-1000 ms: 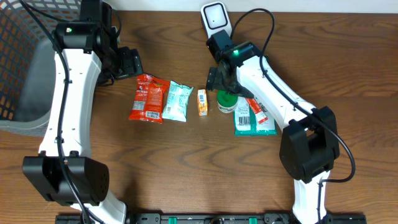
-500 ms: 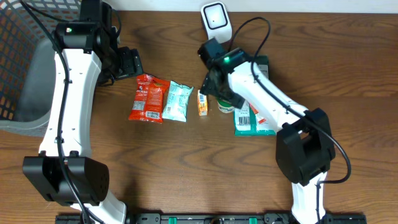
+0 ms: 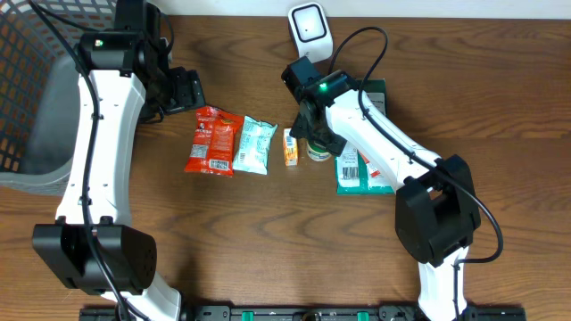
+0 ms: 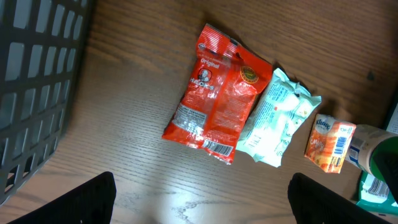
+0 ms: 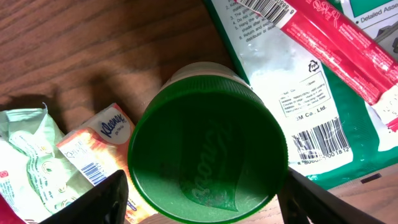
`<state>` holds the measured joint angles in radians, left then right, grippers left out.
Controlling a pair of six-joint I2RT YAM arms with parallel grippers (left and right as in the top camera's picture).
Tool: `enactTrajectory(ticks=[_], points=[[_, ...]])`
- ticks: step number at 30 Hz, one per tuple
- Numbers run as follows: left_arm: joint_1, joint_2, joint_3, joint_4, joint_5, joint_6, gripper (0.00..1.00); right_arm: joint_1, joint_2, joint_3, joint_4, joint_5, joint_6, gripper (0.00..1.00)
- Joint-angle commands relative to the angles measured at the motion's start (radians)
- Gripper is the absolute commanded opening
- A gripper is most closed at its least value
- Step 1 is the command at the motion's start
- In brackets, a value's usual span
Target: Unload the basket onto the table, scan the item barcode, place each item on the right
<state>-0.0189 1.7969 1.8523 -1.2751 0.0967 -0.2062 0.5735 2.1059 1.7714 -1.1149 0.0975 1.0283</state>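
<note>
The green-lidded jar (image 3: 317,153) stands on the table (image 3: 268,241) a little right of centre in the overhead view, between an orange tissue pack (image 3: 290,147) and a green-and-white product pack (image 3: 366,181).

At the far left edge sits a grey wire basket (image 3: 22,80). To its right, in the upper left of the frame, hangs the left pincer (image 3: 183,89). Its fingers are wide apart with nothing between them.

Below it lies a red snack packet (image 3: 212,141), and a pale teal packet (image 3: 256,145) touches that packet's right edge. Next comes the orange tissue pack, just beside the jar.

The right pincer (image 3: 312,134) is over the jar. In the right wrist view its fingers (image 5: 99,199) stand one on each side of the lid (image 5: 208,165), close to its rim. Whether they clamp it cannot be told.

Right of the jar the green-and-white product pack lies flat, barcode up, with a red stick pack (image 3: 370,160) across it. A white scanner (image 3: 310,25) stands at the top edge, above the jar.
</note>
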Motion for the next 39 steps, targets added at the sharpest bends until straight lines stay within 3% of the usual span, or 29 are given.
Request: enactTrajectory(ticks=[1, 4, 10, 19, 29, 32, 34, 38, 39], points=[[0.002, 0.002, -0.001, -0.002, -0.019, 0.002, 0.89, 0.002, -0.012, -0.01, -0.003, 0.012, -0.012, 0.68], [0.002, 0.002, -0.001, -0.002, -0.019, 0.002, 0.89, 0.002, -0.012, -0.01, -0.003, 0.04, -0.012, 0.68], [0.002, 0.002, -0.001, -0.002, -0.019, 0.002, 0.89, 0.002, -0.012, -0.01, 0.024, 0.075, -0.012, 0.78], [0.002, 0.002, -0.001, -0.002, -0.019, 0.002, 0.89, 0.002, -0.011, -0.024, 0.072, 0.078, -0.011, 0.77], [0.002, 0.002, -0.001, -0.002, -0.019, 0.002, 0.89, 0.002, -0.011, -0.027, 0.058, 0.078, -0.059, 0.62], [0.002, 0.002, -0.001, -0.002, -0.019, 0.002, 0.89, 0.002, -0.011, -0.027, 0.059, 0.077, -0.163, 0.37], [0.002, 0.002, -0.001, -0.002, -0.019, 0.002, 0.89, 0.002, -0.011, -0.027, 0.055, 0.077, -0.24, 0.27], [0.002, 0.002, -0.001, -0.002, -0.019, 0.002, 0.89, 0.002, -0.011, -0.027, 0.047, 0.077, -0.379, 0.37], [0.002, 0.002, -0.001, -0.002, -0.019, 0.002, 0.89, 0.002, -0.011, -0.027, 0.042, 0.077, -0.425, 0.44]])
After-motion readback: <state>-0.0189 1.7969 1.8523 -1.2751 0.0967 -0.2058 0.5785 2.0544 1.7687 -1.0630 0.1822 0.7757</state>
